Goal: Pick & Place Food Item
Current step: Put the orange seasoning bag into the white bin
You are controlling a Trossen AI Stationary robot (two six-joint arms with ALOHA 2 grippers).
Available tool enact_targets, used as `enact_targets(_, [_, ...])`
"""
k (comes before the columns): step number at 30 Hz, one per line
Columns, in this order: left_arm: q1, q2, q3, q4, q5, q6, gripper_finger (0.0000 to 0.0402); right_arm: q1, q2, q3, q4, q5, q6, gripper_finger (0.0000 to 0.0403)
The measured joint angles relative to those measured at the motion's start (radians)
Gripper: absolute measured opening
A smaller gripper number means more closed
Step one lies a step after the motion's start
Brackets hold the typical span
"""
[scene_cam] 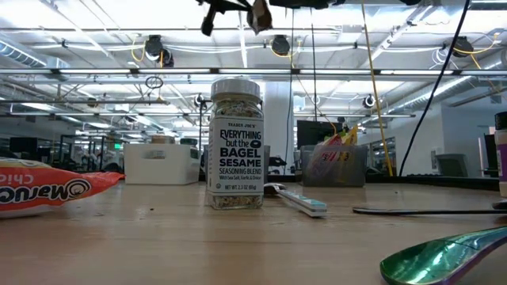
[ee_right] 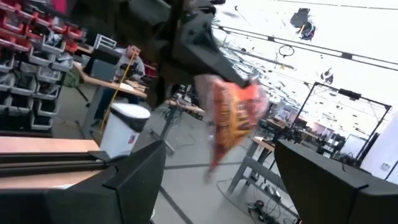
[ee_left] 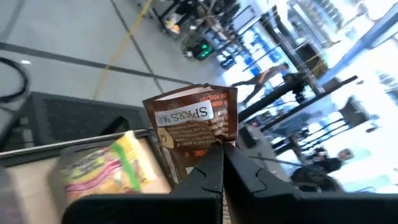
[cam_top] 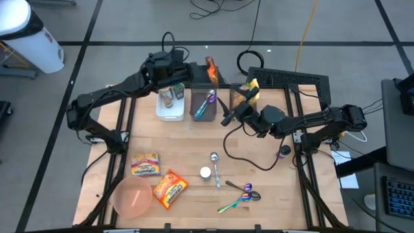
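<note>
Crowding the table's (cam_top: 259,194) far edge, three bins (cam_top: 204,103) sit below the left hand (cam_top: 208,72), clamped on a crumpled brown spice packet (ee_left: 196,121); right hand (cam_top: 228,118) gapes apart.

Several spoons (cam_top: 215,169), two claws (cam_top: 211,72)

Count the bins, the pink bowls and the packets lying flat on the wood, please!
Bins: 3
Pink bowls: 1
Flat packets: 2
Total: 6
</note>
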Motion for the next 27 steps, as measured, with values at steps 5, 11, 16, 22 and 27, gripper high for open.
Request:
enact_targets(5, [-0.002,0.035,0.000,0.041,0.033,-0.035,0.0000,0.000,0.000,0.000,0.000,0.002,-0.002,0.0293])
enact_targets(11, [-0.006,0.056,0.000,0.095,0.044,-0.066,0.0000,0.000,0.000,0.000,0.000,0.010,0.000,0.0286])
enact_targets(16, [-0.006,0.059,0.000,0.098,0.050,-0.068,0.0000,0.000,0.000,0.000,0.003,0.053,0.024,0.0247])
enact_targets(22, [-0.008,0.059,0.000,0.115,0.052,-0.070,0.0000,-0.005,0.000,0.000,0.004,0.051,0.037,0.0174])
enact_targets(27, [-0.013,0.059,0.000,0.119,0.055,-0.069,0.0000,-0.005,0.000,0.000,0.003,0.050,0.058,0.0122])
